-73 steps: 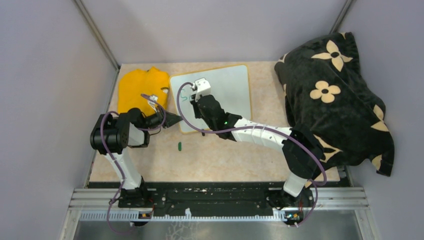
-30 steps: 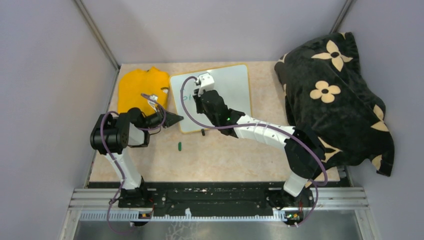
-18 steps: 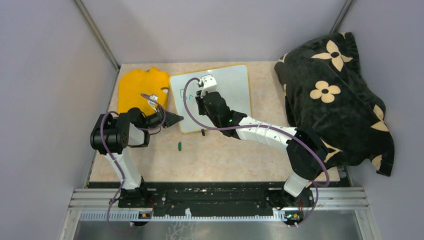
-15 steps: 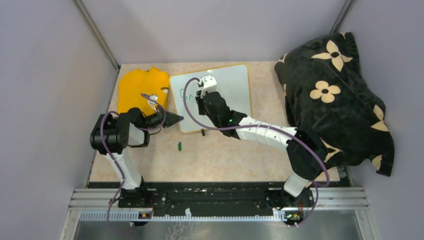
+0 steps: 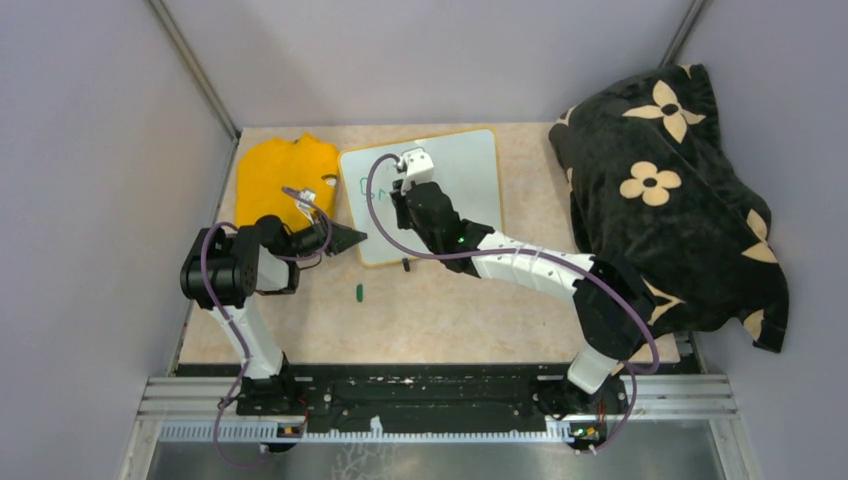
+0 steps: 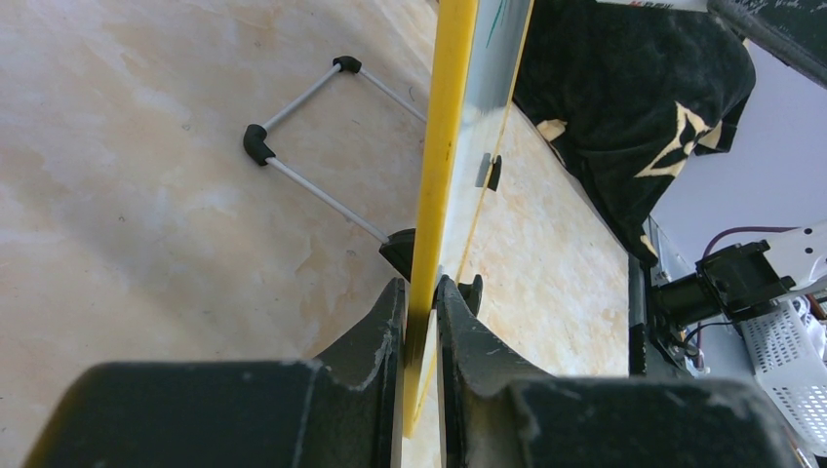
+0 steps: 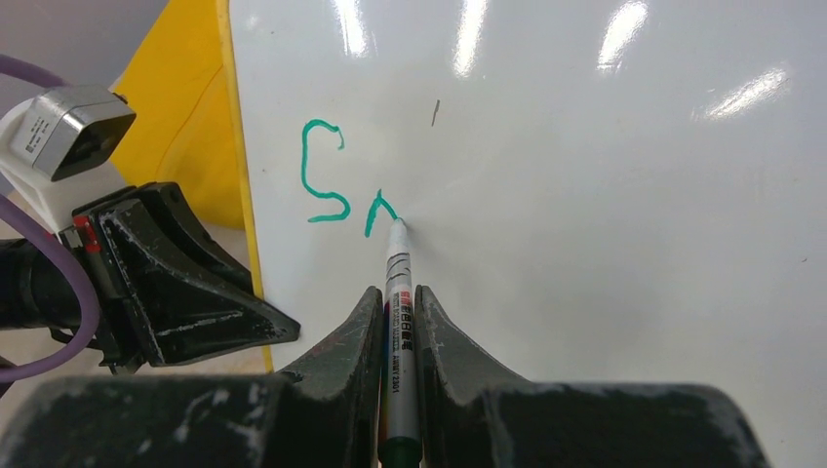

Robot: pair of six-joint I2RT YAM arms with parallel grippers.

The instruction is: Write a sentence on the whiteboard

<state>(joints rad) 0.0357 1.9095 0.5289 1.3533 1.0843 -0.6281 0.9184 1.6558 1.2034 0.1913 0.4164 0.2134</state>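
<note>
The whiteboard (image 5: 465, 175) stands propped at a slant on the table with its yellowish frame edge (image 6: 444, 146) pinched between the jaws of my left gripper (image 6: 420, 292), which is shut on the board's near-left edge (image 5: 358, 238). My right gripper (image 7: 396, 292) is shut on a silver marker (image 7: 400, 322) whose tip touches the board surface (image 7: 585, 195). Of the sentence, a green "S" and a short arched stroke beside it (image 7: 332, 185) show near the board's upper left. In the top view most of the writing shows just left of my right gripper.
A folded yellow cloth (image 5: 280, 175) lies left of the board. A black blanket with cream flowers (image 5: 665, 190) fills the right side. A small green cap (image 5: 358, 292) rests on the table below the board. A wire stand with black ends (image 6: 312, 93) shows under the board.
My right gripper has shifted slightly right along the board with the marker, and a green stroke has been added after the "S". The left arm has held still.
</note>
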